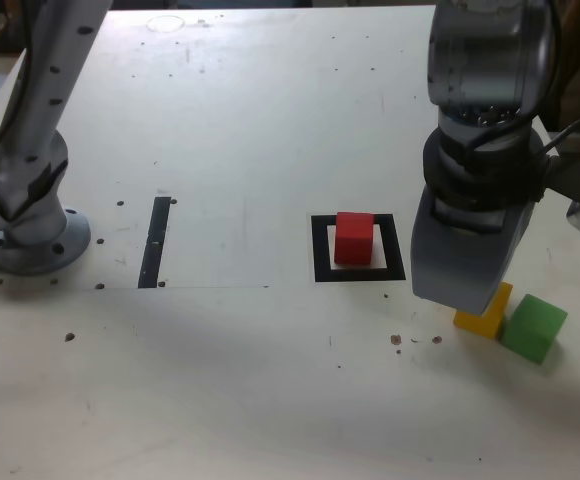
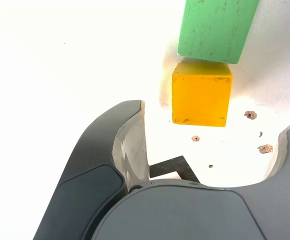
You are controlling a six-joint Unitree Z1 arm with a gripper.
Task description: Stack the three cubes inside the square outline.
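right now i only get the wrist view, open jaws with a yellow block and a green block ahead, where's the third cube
Observer: The small red matte cube already sits inside the thick black square outline.
Operator: which way is that from the gripper
Observer: Toward the exterior view's left of the gripper, apart from it.
Operator: anything else on the table
Observer: A narrow black strip lies farther toward the exterior view's left, near the arm's round base.
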